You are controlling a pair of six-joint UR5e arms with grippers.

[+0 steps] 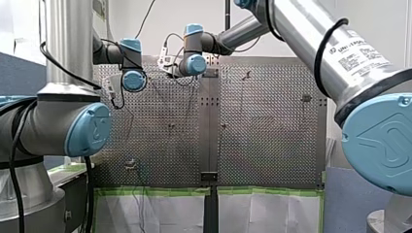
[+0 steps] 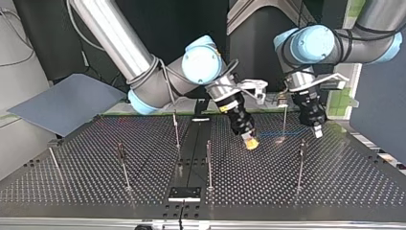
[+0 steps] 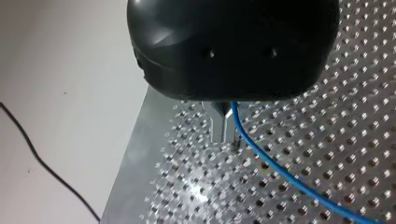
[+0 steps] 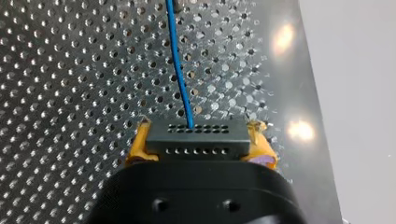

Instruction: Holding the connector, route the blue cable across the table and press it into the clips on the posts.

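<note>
My right gripper (image 4: pixel 198 133) is shut on a black connector (image 4: pixel 196 140), clamped between its yellow pads (image 4: pixel 138 142). The blue cable (image 4: pixel 180 70) leaves the connector and runs ahead over the perforated table. My left gripper (image 3: pixel 227 140) has its metal fingers shut on the blue cable (image 3: pixel 280 172), which trails away from them just above the plate. In the top view my right gripper (image 2: pixel 251 143) hangs near the table's middle, and my left gripper (image 2: pixel 318 132) is at its right. A short blue stretch of cable (image 2: pixel 275 130) spans between them.
Several thin posts with clips stand on the table, among them post (image 2: pixel 176 129), post (image 2: pixel 208 163) and post (image 2: pixel 300 163). Another post (image 2: pixel 284 120) rises between the two grippers. A black plate (image 2: pixel 184 193) sits at the near edge, and a grey board (image 2: pixel 67 103) leans beside the table.
</note>
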